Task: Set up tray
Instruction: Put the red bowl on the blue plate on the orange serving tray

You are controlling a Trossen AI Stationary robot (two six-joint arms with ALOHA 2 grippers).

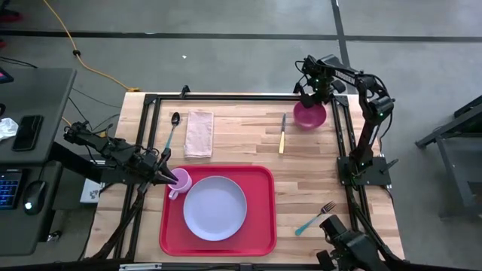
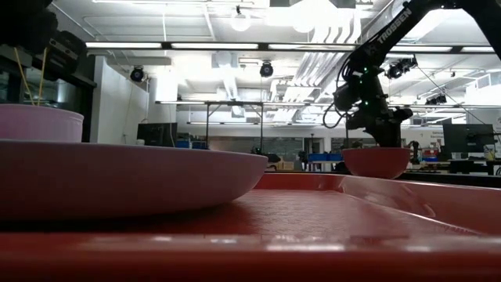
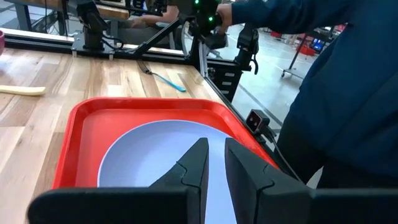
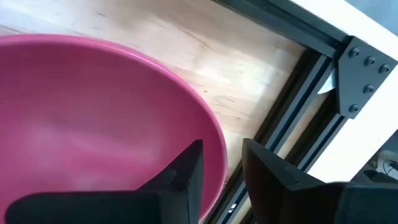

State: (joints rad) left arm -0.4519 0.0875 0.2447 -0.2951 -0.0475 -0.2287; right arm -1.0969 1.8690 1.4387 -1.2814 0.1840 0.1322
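High view: the red tray (image 1: 260, 181) lies flat on the wooden surface (image 1: 241, 135) at its near edge, carrying a pale blue plate (image 1: 215, 208) and, at its left corner, a pink cup (image 1: 179, 181). My left claw (image 1: 167, 178) is well above the cup. My right claw (image 1: 307, 96) is at the far right corner, over a magenta bowl (image 1: 310, 115). A spoon (image 1: 172, 129), a folded napkin (image 1: 199, 133) and a knife (image 1: 282, 133) lie beyond the tray; a teal-handled fork (image 1: 315, 218) lies to its right. Low view: the tray's red rim (image 2: 407, 196) fills the foreground, with the plate (image 2: 125, 176) on it and the cup (image 2: 39, 123) behind; my right claw (image 2: 374, 131) reaches the bowl (image 2: 376, 161) from above. Left wrist view: my left claw (image 3: 216, 163) shows its two fingers (image 3: 198, 160) close together with a narrow gap and nothing between them, above the plate (image 3: 155, 149) inside the tray (image 3: 87, 124); the fork (image 3: 163, 77) lies farther off, and a person's dark sleeve (image 3: 336, 93) stands beside the surface. Right wrist view: my right claw (image 4: 222, 160) straddles the bowl's rim (image 4: 214, 146), one finger inside, one outside; I cannot tell whether it pinches the rim.
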